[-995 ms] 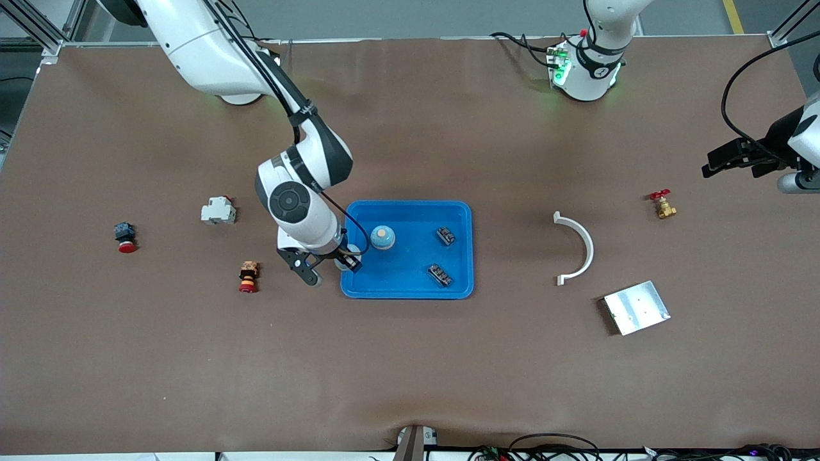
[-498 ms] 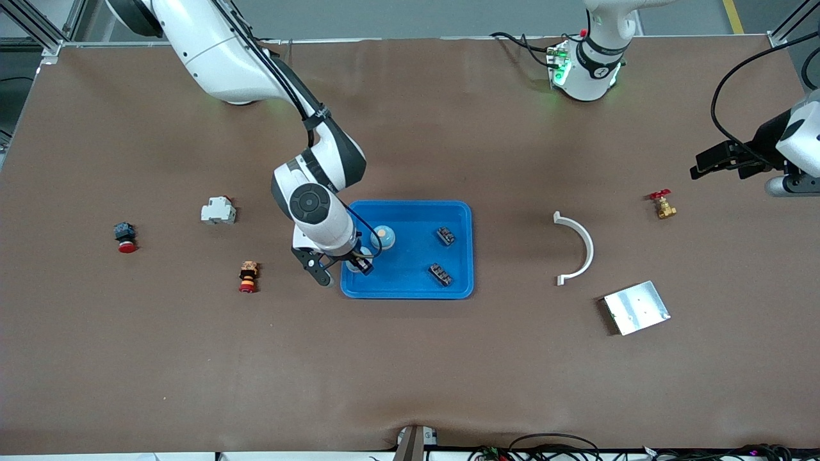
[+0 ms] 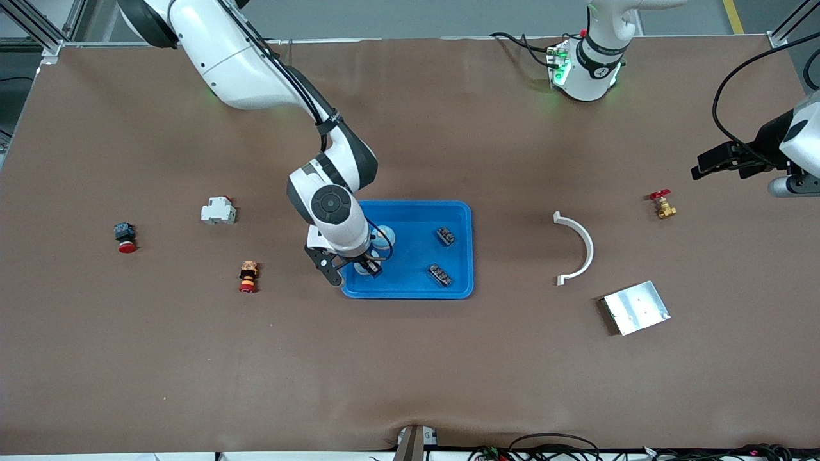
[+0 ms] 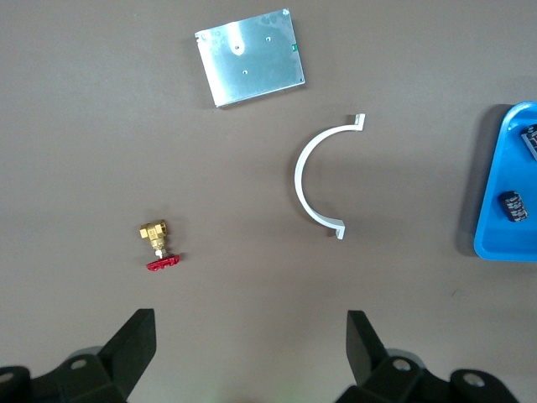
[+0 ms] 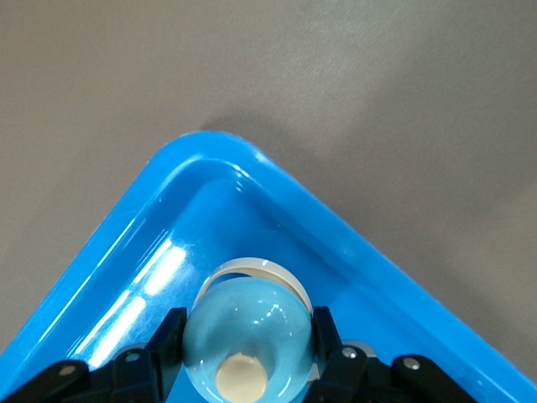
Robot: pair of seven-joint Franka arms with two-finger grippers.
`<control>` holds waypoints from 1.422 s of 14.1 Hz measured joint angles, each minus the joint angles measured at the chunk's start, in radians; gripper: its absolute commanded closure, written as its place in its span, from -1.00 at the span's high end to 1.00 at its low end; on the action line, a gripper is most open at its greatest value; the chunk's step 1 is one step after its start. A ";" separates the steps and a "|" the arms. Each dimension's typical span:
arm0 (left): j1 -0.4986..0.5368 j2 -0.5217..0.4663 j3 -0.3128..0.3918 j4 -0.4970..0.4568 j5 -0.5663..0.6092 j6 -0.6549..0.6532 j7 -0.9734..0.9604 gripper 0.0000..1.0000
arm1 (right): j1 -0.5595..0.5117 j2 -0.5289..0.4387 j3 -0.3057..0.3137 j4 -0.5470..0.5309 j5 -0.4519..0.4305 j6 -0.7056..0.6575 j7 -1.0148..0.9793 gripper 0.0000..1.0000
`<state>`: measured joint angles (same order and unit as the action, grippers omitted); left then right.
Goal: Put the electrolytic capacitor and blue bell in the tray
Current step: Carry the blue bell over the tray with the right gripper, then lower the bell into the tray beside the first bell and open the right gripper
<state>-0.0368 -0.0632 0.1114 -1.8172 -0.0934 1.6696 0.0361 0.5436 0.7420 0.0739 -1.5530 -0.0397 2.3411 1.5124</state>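
In the middle of the front view, the right hand (image 3: 354, 269) hangs over the corner of the blue tray (image 3: 458, 256) that lies nearest the camera at the right arm's end. Its fingers are clamped on the blue bell (image 5: 247, 327). The bell sits low over the tray floor, inside the rim.

The bell looks light and stiff, and its glossy dome probably slips easily. A hold across its widest part, as now, seems safest.

A second round blue thing (image 3: 384, 237) and two small dark parts (image 3: 445, 235) lie in the tray.

At the frame's upper right edge, the left hand (image 4: 252, 344) waits spread and empty above the worktop (image 3: 410, 371).
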 measured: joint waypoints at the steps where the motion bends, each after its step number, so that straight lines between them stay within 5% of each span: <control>1: 0.000 0.000 0.000 0.000 0.000 0.000 0.000 1.00 | 0.004 0.007 0.000 0.010 0.000 0.000 0.015 -1.00; 11: 0.024 0.011 -0.012 0.006 0.000 0.009 0.000 1.00 | 0.045 0.083 -0.001 0.097 -0.007 0.000 0.098 -1.00; 20: 0.028 0.114 -0.068 0.165 0.000 0.015 0.000 1.00 | 0.059 0.096 -0.013 0.104 -0.018 0.000 0.111 -1.00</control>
<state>-0.0083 0.0510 0.0437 -1.6523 -0.0933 1.6850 0.0361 0.6030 0.8376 0.0607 -1.4490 -0.0577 2.3410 1.6230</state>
